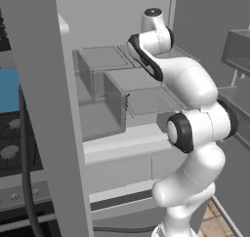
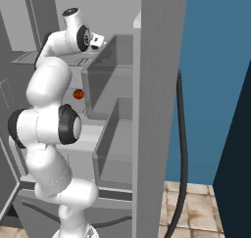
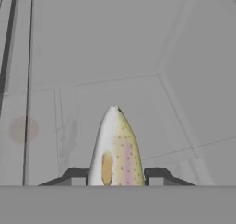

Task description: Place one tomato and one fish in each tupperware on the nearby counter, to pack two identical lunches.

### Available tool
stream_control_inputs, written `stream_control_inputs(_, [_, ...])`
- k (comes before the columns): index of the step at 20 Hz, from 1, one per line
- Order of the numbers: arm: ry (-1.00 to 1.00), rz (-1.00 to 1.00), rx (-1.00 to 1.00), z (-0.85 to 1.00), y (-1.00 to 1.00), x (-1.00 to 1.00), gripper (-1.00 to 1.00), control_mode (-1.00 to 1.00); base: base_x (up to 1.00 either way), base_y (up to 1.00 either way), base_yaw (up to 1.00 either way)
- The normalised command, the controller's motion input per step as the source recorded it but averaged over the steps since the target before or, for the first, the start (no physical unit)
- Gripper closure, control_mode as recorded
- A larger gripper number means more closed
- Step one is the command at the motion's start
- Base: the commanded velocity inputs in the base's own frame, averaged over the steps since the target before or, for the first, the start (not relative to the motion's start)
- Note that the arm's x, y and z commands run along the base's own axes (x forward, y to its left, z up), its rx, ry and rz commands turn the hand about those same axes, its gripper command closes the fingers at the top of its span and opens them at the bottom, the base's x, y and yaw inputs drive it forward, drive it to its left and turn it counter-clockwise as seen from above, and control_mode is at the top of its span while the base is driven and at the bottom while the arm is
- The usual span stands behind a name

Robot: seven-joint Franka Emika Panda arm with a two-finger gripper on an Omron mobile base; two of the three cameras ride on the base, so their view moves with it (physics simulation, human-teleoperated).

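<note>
In the hand view a pale, speckled fish (image 3: 115, 147) points away from me, its body caught between my gripper's (image 3: 115, 177) two dark fingertips (image 3: 76, 174), which are shut on it. It hangs above grey fridge shelving. A red tomato (image 2: 78, 93) rests on a fridge shelf in the right base view, just beside my arm (image 2: 49, 80). A faint reddish blot (image 3: 20, 128) shows through a translucent wall on the left of the hand view. The tupperware and the counter are out of view.
My arm reaches into an open grey fridge with glass shelves (image 1: 146, 99) and translucent drawers (image 1: 100, 102). A tall grey door edge (image 1: 44, 109) (image 2: 159, 109) stands close in front of both base cameras. The black stove (image 1: 10, 143) lies at the left.
</note>
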Motion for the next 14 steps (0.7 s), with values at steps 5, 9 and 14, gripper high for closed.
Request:
stream_control_inputs(5, [0.00, 0.00, 0.00, -0.22, 0.00, -1.00, 1.00, -1.00, 0.00, 0.00, 0.00])
stream_control_inputs(9, [0.00, 0.00, 0.00, -0.16, 0.01, -1.00, 1.00, -1.00, 0.00, 0.00, 0.00])
stream_control_inputs(14, [0.00, 0.00, 0.00, -0.29, 0.06, -1.00, 1.00, -1.00, 0.00, 0.00, 0.00])
